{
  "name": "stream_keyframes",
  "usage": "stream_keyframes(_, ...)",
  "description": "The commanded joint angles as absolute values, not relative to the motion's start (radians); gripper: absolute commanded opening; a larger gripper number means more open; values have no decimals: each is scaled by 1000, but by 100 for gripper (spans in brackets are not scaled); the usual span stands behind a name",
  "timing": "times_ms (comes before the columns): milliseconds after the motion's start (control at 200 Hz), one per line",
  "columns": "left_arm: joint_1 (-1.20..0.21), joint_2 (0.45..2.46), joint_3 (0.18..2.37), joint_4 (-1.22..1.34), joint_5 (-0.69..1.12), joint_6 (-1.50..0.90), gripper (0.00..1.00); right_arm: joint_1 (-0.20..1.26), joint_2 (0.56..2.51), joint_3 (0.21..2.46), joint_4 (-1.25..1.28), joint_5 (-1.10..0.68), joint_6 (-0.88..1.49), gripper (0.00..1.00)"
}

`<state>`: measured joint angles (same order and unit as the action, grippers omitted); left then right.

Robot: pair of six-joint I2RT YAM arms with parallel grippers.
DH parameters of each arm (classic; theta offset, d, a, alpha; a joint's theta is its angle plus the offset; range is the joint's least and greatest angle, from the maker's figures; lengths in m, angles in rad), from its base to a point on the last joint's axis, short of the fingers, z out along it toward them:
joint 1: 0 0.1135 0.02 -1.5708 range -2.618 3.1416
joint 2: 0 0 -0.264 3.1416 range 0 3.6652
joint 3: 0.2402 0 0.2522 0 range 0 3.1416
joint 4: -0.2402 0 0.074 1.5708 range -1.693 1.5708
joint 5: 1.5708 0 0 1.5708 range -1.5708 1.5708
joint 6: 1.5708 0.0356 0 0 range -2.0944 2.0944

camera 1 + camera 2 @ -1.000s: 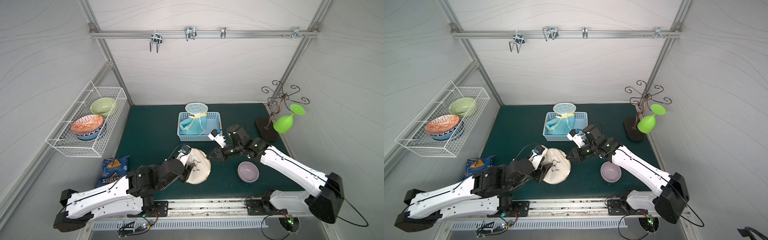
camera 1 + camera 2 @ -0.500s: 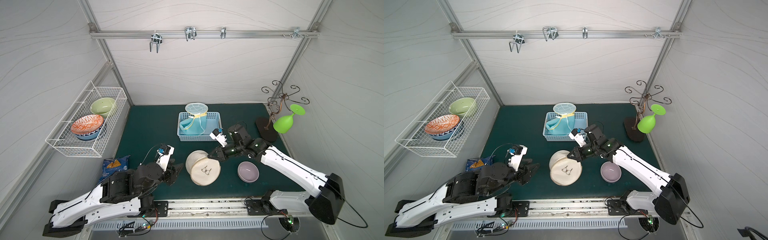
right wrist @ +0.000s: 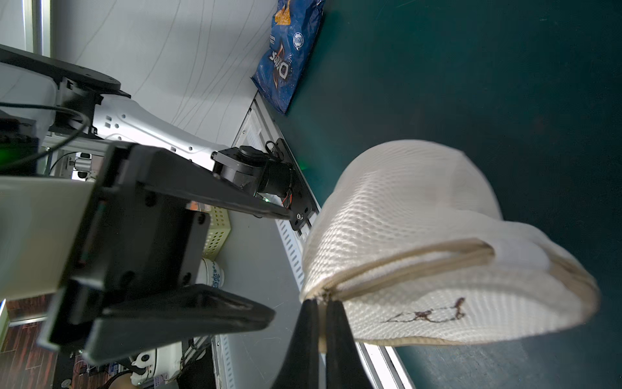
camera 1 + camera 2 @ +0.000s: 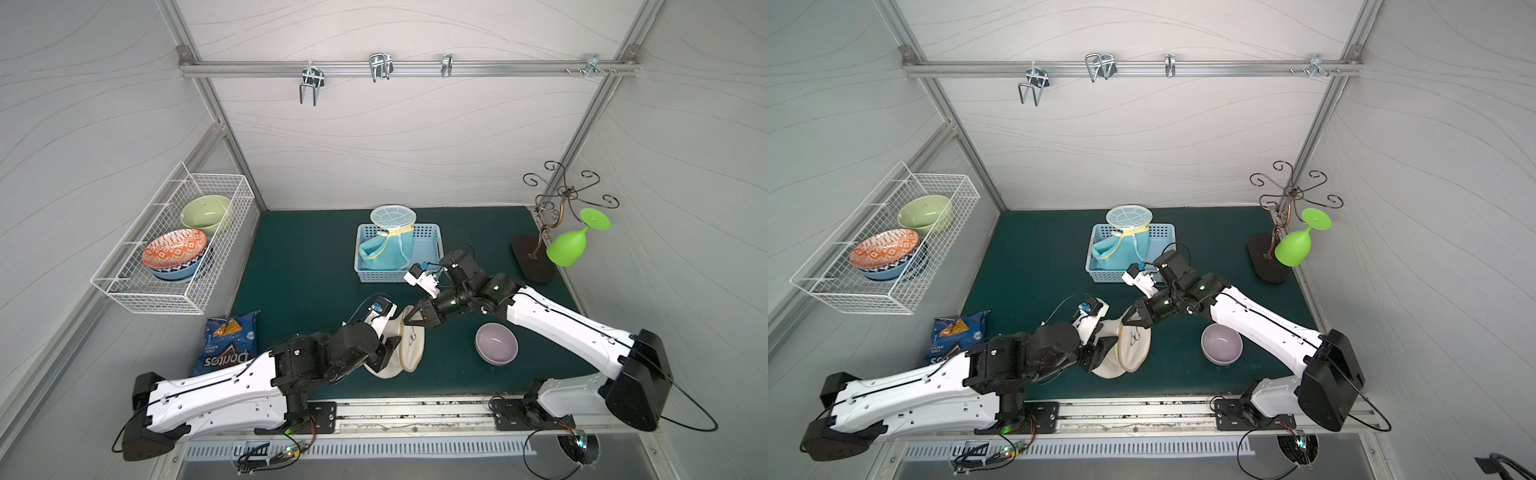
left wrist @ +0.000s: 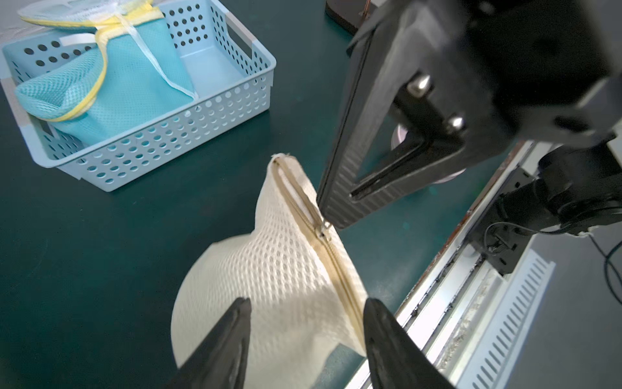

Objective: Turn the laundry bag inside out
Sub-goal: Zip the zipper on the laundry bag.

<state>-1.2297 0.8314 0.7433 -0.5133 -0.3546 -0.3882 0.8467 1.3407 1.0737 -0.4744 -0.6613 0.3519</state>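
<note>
Cream laundry bag, one; right claw pinching it, left claw spread.

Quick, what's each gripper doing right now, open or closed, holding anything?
Left gripper: open, jaws either side of the laundry bag, not gripping.
Right gripper: shut on the laundry bag at its zipper end.

Top views: high above my bases, looking steeply down toward the back wall, taking in the whole tabletop.
Left wrist: close behind my left hand, looking along it at the laundry bag.
Right wrist: close behind my right hand, facing that bag from the opposite side.
Shared: the bag, in all four.
</note>
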Motion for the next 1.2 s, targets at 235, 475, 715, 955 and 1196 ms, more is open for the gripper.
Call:
stream_keyframes(235,-1233,794,704,-385,-369,-435,59,935,1340,1078,-382,-549,473,0)
stream_keyframes(475,-1236,871,759,-468,-457,-536,61,996,1353,1066,-341,-430,572,0)
stream_keyframes(715,-1243,919,758,-538,-462,-572,29,1002,1315,1063,-345,-397,582,0)
stream_keyframes(955,-1243,777,700,-532,-461,-560,0,908,1256,933,-261,-393,618,0)
stream_keyframes(1196,-1211,633,672,-574,-405,-532,0,761,1175,743,-128,-454,675,0)
